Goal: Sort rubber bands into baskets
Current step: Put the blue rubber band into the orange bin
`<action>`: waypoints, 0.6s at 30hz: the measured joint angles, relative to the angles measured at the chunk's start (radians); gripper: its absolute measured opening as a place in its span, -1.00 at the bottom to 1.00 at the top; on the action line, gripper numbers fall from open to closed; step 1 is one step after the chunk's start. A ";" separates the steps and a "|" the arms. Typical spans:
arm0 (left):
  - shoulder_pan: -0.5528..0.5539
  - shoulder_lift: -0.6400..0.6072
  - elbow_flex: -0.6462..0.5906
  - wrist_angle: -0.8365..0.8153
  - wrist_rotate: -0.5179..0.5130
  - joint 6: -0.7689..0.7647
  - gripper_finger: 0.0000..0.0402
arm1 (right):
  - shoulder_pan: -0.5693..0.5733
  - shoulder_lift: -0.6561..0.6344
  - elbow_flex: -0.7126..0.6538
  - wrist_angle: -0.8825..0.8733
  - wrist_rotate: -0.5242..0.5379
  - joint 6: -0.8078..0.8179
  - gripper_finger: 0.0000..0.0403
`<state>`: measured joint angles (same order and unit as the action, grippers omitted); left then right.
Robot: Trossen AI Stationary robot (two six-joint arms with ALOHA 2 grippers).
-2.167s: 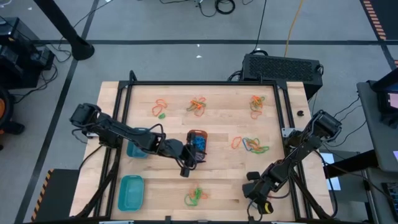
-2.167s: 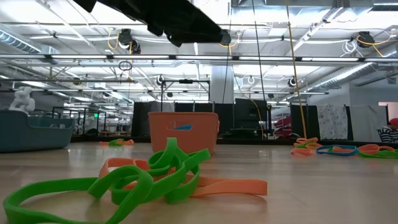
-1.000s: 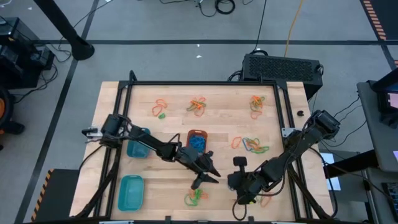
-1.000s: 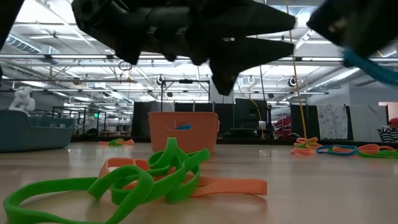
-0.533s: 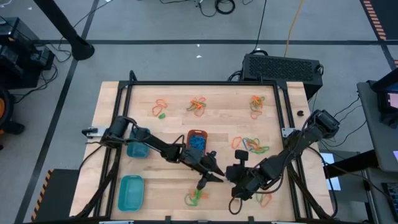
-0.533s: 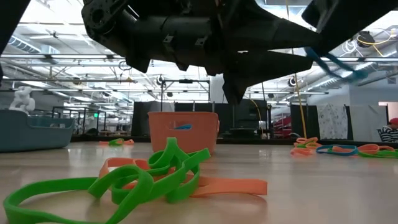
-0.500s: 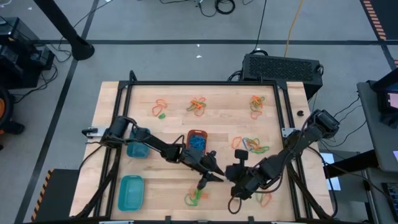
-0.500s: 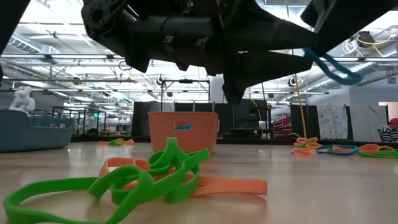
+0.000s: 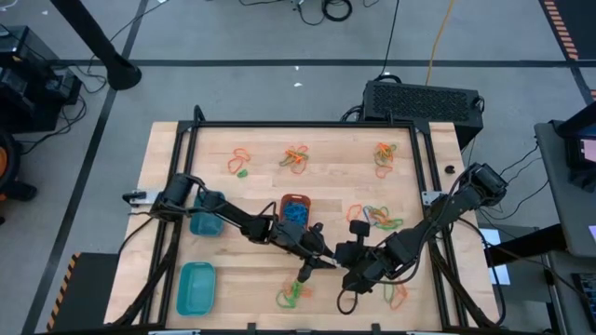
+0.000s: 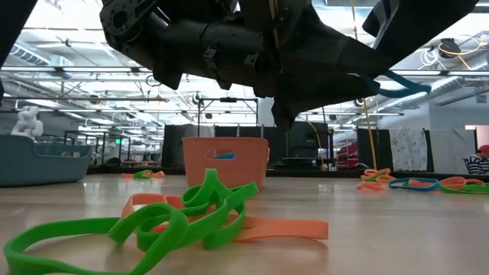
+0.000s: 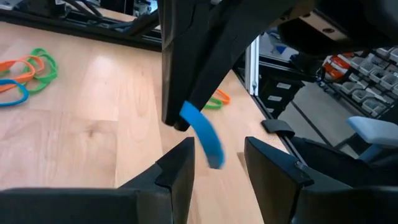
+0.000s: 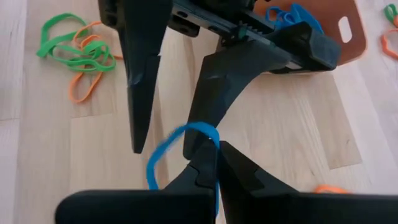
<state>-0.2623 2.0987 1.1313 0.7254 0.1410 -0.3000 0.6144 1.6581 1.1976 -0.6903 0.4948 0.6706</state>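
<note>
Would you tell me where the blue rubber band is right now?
The blue rubber band is off the table, pinched in the shut right gripper and held up to the open left gripper, near the table's front middle, just front-right of the orange basket.

My two arms are dark, nearly black, built of slim jointed links with thin black cables looping beside them. My left gripper (image 9: 319,262) ends in two long, tapering, wedge-shaped matte-black fingers (image 12: 139,87). My right gripper (image 9: 341,263) carries the same angular black fingers (image 11: 186,68) on a blocky housing.
</note>
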 joint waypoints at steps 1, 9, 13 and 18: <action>0.000 0.000 0.000 0.000 0.000 0.000 -0.30 | 0.000 0.000 0.000 0.000 -0.001 -0.001 -1.00; 0.000 0.000 0.000 0.000 -0.026 0.023 -0.81 | 0.000 0.000 0.000 0.001 -0.003 -0.041 -1.00; 0.000 0.000 0.000 -0.001 -0.026 0.028 -0.95 | 0.000 0.000 0.000 0.003 -0.003 -0.047 -0.99; 0.000 0.000 0.000 -0.011 -0.026 0.039 -0.96 | -0.006 0.000 0.000 0.000 -0.003 -0.055 -0.81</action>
<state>-0.2619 2.0987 1.1313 0.7142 0.1150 -0.2615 0.6079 1.6581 1.1976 -0.6900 0.4913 0.6152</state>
